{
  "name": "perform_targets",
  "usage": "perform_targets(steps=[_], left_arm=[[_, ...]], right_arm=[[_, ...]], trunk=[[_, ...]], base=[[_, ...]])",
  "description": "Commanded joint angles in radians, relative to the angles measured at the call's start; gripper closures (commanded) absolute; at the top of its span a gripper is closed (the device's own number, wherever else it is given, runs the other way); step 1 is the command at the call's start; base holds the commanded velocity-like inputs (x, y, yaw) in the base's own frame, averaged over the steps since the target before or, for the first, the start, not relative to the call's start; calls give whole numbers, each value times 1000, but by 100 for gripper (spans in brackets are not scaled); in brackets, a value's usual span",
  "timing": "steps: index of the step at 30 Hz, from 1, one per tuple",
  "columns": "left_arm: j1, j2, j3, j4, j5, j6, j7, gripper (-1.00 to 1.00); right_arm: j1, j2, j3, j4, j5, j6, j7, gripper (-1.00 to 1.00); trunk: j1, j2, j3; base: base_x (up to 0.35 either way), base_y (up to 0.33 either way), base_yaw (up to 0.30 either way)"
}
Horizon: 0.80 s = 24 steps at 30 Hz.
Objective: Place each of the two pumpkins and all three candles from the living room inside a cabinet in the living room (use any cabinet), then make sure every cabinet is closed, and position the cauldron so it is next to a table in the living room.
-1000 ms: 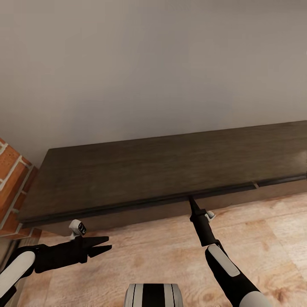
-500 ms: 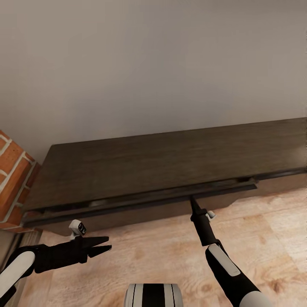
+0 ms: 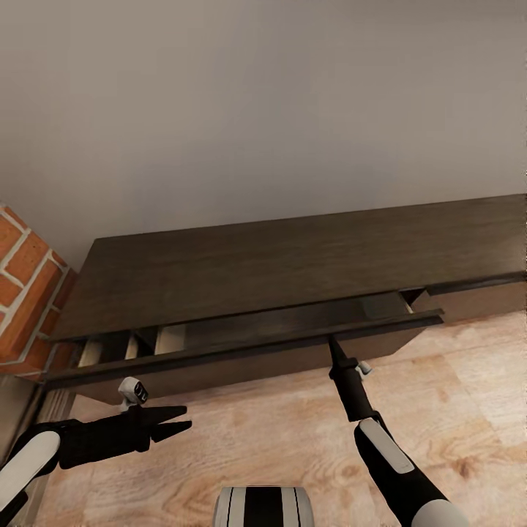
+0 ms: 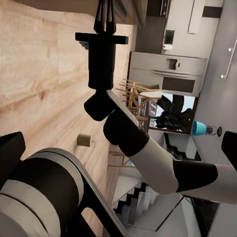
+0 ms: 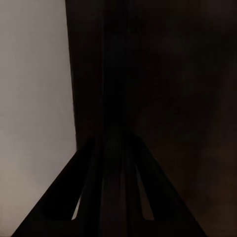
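Your right tool (image 3: 331, 344), pinched on the cabinet (image 3: 293, 263) drawer's top edge at 12 o'clock, has slid it further out; left tool (image 3: 176, 423) spread, bare floor (image 3: 256, 439) behind.

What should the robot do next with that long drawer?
Probably keep pulling the drawer front back a little farther. The right gripper sits at the drawer's top edge, and the cabinet is open a good way, with the compartments inside in plain view. The left gripper hangs open over the wood floor, holding nothing.
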Motion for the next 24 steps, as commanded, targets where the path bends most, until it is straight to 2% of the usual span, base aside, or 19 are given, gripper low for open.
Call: perform_targets(steps=[1,24], left_arm=[[-1,1,-1,1,0,3,-3,-100],[-1,1,-1,1,0,3,-3,-100]], right_arm=[[0,-1,35,2,-3,-2,5,100],[0,-1,35,2,-3,-1,5,100]], trunk=[[0,0,-1],[0,0,-1]], base=[[-107,0,0],[-111,0,0]])
